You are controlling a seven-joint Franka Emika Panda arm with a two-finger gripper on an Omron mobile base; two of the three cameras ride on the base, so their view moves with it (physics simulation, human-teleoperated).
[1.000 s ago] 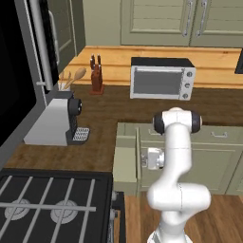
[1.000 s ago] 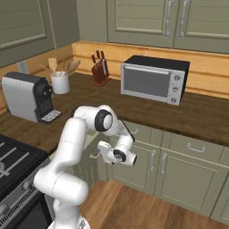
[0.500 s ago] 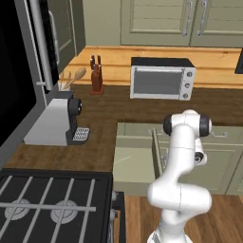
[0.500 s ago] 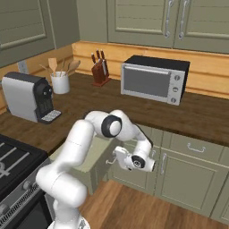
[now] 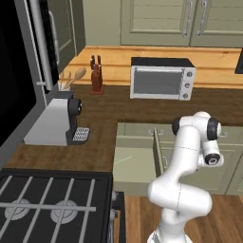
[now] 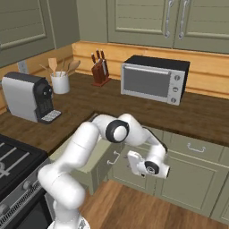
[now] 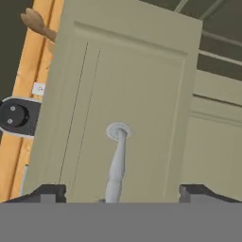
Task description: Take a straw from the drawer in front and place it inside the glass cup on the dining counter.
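Gaping wide, the gripper (image 7: 122,193) holds nothing, its 2 fingers (image 7: 47,193) backed off from the handle (image 7: 116,165) at 6 o'clock on the pulled-out drawer (image 5: 135,163)

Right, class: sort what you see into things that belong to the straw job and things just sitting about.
Job:
- drawer, open
- handle
- gripper, open, clear of the handle
- faint pale line in the drawer, perhaps the straw

Sitting about:
- toaster oven
- coffee machine
- knife block
- utensil pot
- stove
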